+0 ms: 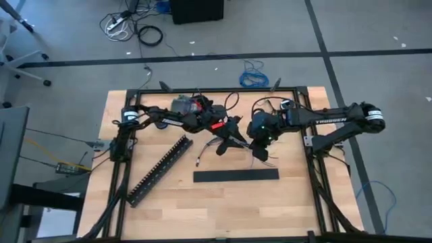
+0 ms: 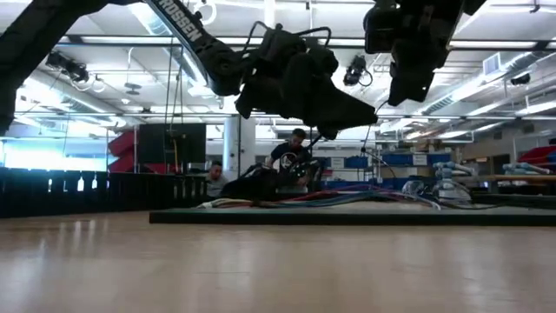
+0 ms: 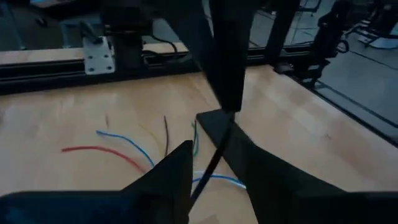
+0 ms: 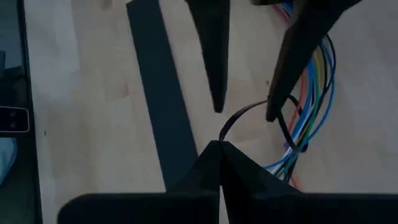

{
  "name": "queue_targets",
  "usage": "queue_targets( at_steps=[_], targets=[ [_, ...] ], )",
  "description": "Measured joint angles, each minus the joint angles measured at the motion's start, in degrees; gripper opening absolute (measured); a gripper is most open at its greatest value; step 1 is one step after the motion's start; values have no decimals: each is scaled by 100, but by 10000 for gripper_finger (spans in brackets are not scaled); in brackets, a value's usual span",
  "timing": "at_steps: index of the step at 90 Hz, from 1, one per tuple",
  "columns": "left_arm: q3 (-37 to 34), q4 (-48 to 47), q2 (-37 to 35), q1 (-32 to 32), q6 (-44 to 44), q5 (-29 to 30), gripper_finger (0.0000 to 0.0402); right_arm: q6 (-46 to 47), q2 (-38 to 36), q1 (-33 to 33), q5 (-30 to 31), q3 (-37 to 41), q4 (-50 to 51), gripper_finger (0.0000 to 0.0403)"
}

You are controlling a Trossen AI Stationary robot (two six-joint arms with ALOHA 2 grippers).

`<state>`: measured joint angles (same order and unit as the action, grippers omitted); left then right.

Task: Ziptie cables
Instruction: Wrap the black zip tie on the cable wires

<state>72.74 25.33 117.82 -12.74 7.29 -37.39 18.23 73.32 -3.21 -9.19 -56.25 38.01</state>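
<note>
The room is a big open workshop with strip lights across the ceiling, grey floor marked with dark lines, and two people (image 2: 291,156) seated at benches far behind the table. The table (image 1: 202,209) is pale wood inside a black frame. On it lie a slotted comb-like duct (image 1: 159,170), set at a slant toward the left arm's side, and a wide flat black bar (image 1: 235,175) near the front middle. On the floor beyond the table sit a bright blue cable loop (image 1: 254,75) and a black coiled cord (image 1: 150,35).

Both arms reach in to the middle of the table and meet there. The cables (image 4: 308,109), blue, green, yellow, white and red, lie on the wood right under the grippers, their ends fanned apart. The right gripper (image 4: 219,148) has its fingers pinched together on a ziptie (image 4: 245,115), which curls into a loop around the bundle. The left gripper (image 3: 208,146) has its fingers slightly apart with the thin black strip running between them.
</note>
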Motion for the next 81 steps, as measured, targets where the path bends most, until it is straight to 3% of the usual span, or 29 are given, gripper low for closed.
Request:
queue_targets(
  at_steps=[53, 67, 81],
  targets=[
    [108, -93, -2, 82, -33, -128, 120, -30, 0, -21, 4, 0, -84, 0],
    [108, -94, -2, 87, -44, -127, 84, -30, 0, -23, 0, 0, -82, 0],
    [108, -59, -2, 83, -20, -127, 18, -27, 0, -23, 10, 0, -80, 0]
  ],
)
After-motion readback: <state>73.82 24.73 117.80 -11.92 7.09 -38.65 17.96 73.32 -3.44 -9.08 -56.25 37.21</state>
